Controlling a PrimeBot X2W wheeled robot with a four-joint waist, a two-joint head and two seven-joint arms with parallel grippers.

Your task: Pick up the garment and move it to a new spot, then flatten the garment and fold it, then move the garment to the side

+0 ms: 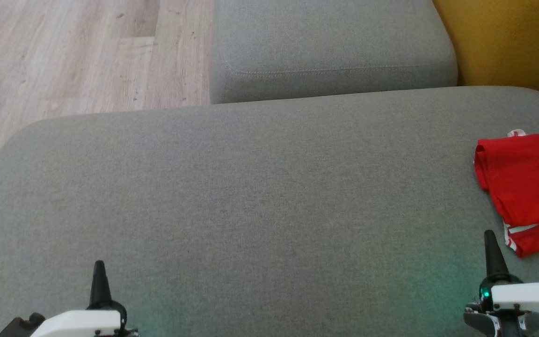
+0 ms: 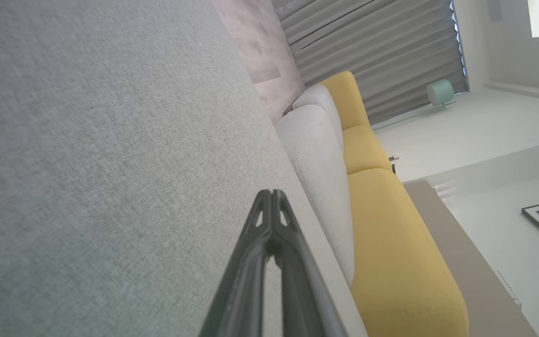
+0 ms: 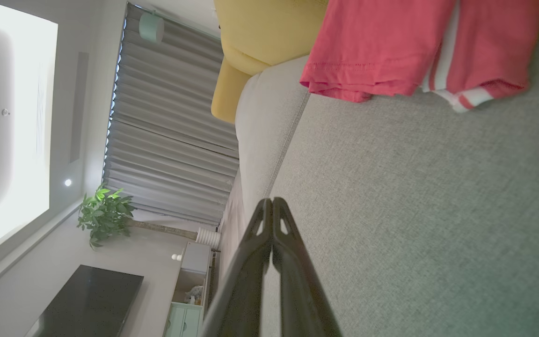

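Lying on sofa [image 1: 251, 187]: garment [image 1: 527, 187], cut off at right edge | left hand [image 1: 98, 266], right hand [image 1: 489, 235]: pressed together

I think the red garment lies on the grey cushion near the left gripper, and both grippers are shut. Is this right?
Not quite: the head view shows the red garment near the right gripper, not the left gripper. It does lie on the grey cushion, and both grippers are shut.

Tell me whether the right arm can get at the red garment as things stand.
Probably yes. The right claw sits shut just short of the red garment, and nothing stands between them on the grey cushion. It would need to open first.
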